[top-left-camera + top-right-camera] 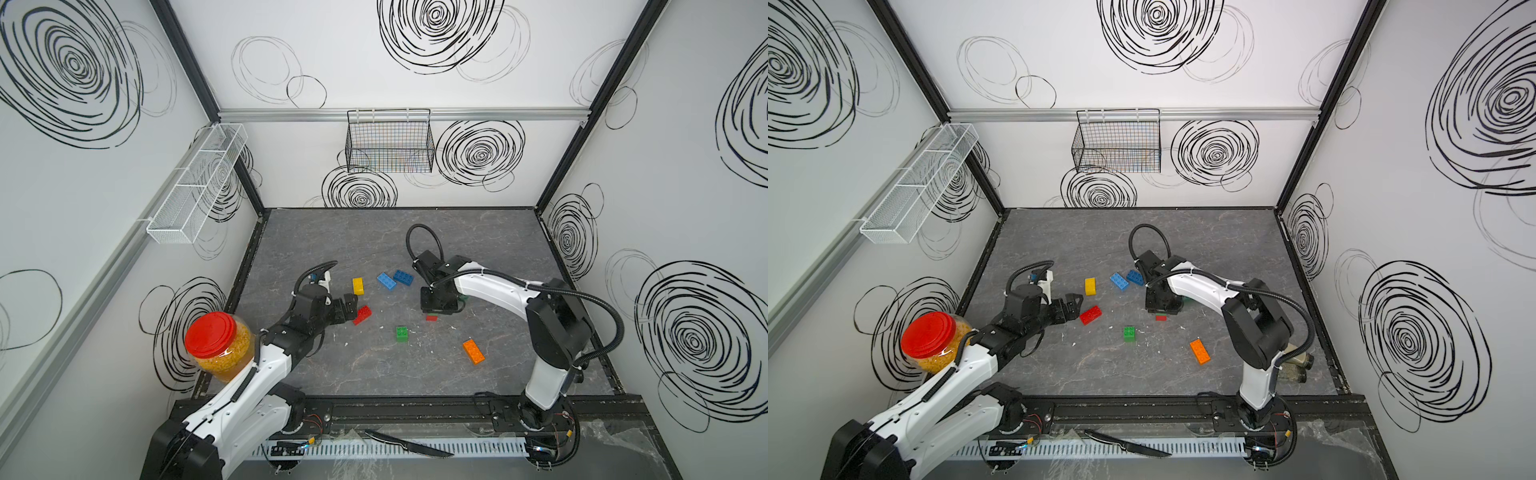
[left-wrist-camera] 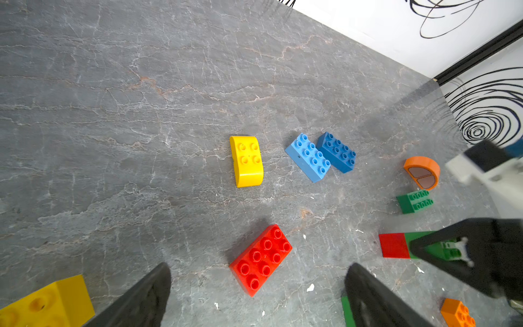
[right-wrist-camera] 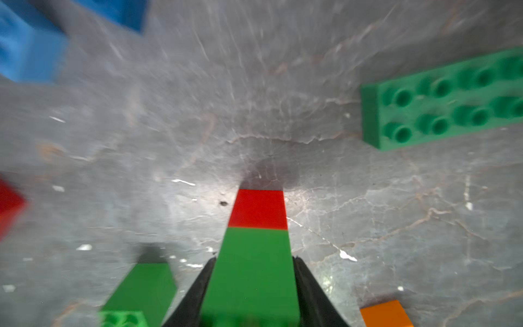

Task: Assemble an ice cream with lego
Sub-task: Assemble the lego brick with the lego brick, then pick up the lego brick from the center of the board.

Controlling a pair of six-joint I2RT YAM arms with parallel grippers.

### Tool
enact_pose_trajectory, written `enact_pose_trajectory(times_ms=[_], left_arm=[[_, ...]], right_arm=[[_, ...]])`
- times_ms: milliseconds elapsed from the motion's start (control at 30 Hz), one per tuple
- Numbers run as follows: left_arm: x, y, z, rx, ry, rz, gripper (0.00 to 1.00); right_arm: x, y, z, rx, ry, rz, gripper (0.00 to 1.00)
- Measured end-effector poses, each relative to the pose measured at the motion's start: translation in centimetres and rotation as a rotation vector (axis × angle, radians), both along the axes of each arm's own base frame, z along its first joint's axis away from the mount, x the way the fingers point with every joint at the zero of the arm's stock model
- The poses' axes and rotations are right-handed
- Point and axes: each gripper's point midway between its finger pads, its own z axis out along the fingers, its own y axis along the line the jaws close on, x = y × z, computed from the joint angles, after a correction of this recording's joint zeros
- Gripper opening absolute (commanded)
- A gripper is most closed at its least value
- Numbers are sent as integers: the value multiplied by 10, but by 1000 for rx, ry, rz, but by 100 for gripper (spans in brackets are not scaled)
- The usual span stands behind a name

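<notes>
The left tool (image 1: 351, 306) gapes wide, holding nothing; a red oblong brick (image 2: 260, 259) lies on the worktop (image 2: 113, 127) just ahead of its tips, a yellow rounded piece (image 2: 246, 161) further out. The right tool (image 3: 253, 263) points down, jaws close along both sides of a green-on-red stack (image 3: 256, 243) standing on the worktop; whether they grip it I cannot tell. A long green brick (image 3: 441, 104) lies nearby.

Enclosed robotics lab test cell. Aluminium framing (image 1: 399, 114) holds white wall panels (image 1: 332, 50) printed with black swirls (image 1: 480, 153). A mounting rail (image 1: 395, 411) and exposed wiring (image 1: 313, 424) line the front edge.
</notes>
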Motion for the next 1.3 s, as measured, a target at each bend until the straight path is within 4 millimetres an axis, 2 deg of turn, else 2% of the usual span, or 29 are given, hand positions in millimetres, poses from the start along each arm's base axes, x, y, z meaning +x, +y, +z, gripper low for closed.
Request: enact_pose_trajectory(times_ms=[100,233,400,567,767,867,933,1000,1133,1300], left_arm=[[0,1,0,0,1,4,99],[1,2,0,1,-2,8,99],[1,4,2,0,-6,15,99],[1,5,3,-1,-10,18,99],[1,5,3,-2,-10,17,99],[1,5,3,-1,-10,17,99],[1,5,3,-1,-10,17,99],[1,5,3,-2,-10,17,99],[1,5,3,-2,-10,17,99],[1,5,3,-2,-9,17,99]], right_arm=[[-11,-7,-15,-42,55,6,56],[-10,-5,-7,-23,45,10,71],[-8,-1,7,11,17,16,80],[-3,4,36,58,-34,22,84],[10,3,88,121,-129,31,88],[21,-12,110,141,-178,12,90],[30,-31,118,140,-202,-11,91],[40,-50,117,131,-215,-35,93],[52,-87,95,81,-200,-37,96],[62,-104,57,32,-148,38,97]])
